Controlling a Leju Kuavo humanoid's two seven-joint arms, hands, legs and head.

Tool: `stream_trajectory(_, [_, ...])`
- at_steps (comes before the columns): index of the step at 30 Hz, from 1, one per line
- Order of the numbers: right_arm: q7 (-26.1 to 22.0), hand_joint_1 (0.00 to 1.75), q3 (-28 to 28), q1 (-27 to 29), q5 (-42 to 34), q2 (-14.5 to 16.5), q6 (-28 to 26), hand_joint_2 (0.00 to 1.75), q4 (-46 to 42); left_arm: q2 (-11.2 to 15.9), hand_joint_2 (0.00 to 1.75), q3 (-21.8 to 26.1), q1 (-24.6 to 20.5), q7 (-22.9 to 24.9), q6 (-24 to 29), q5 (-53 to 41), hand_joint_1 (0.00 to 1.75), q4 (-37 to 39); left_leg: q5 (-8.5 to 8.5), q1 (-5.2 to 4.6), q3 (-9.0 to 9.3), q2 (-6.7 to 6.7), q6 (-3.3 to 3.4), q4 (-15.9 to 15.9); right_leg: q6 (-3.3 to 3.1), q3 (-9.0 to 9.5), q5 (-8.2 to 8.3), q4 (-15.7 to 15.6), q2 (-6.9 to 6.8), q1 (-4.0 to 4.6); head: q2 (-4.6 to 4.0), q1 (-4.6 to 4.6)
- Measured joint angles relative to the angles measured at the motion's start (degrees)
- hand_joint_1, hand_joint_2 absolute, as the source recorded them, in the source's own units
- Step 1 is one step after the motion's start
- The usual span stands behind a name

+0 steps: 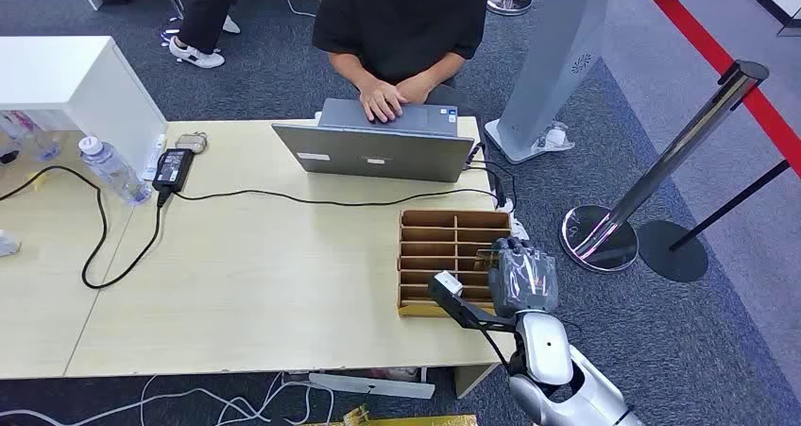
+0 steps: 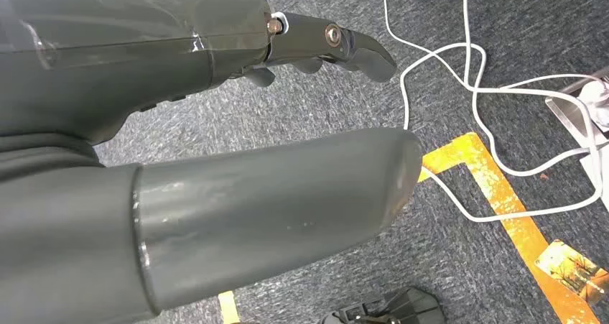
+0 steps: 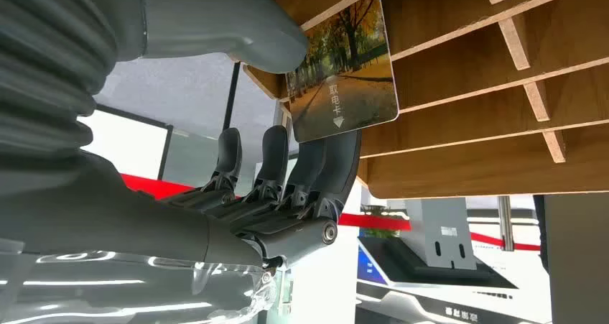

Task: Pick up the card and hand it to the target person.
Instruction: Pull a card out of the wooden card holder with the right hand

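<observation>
Here the card is pinched between the thumb and the dark fingers of the right hand, as shown in the right wrist view; a tree-lined path is printed on it. The card is held right at the wooden organiser, whose dividers lie just beside its edge; whether it is fully clear of its compartment cannot be told. The pick-up is judged to be achieved or nearly so. The handover is judged not yet begun: the person is seated across the table behind an open laptop, both of their hands on its keyboard. The left hand hangs above carpet and white cables; nothing is held in it and its fingers are only loosely bent.
</observation>
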Motion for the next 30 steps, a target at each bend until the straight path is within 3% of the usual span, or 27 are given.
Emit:
stream_trajectory(5, [0.0, 1.0, 0.0, 0.0, 0.0, 0.0, 0.0, 1.75, 0.0, 0.0, 0.0, 0.0, 0.0, 0.0, 0.0, 0.0, 0.0, 0.0, 0.0, 0.0, 0.0, 0.0, 0.0, 0.0, 0.0, 0.0, 0.0, 0.0, 0.0, 0.0, 0.0, 0.0])
stream_trajectory(12, [0.0, 1.28, 0.0, 0.0, 0.0, 0.0, 0.0, 1.75, 0.2, 0.0, 0.0, 0.0, -0.2, 0.0, 0.2, -0.1, 0.0, 0.0, 0.0, 0.0, 0.0, 0.0, 0.0, 0.0, 0.0, 0.0, 0.0, 0.0, 0.0, 0.0, 0.0, 0.0])
stream_trajectory(30, [-0.7, 1.34, 0.3, -0.5, -0.7, 0.0, -1.1, 1.75, 1.2, -0.5, 0.0, 0.0, -0.3, 0.2, 0.8, -0.8, 0.0, 0.0, 0.0, 0.0, 0.03, 0.0, 0.0, 0.0, 0.01, 0.02, 0.01, 0.0, 0.01, 0.0, 0.0, 0.0])
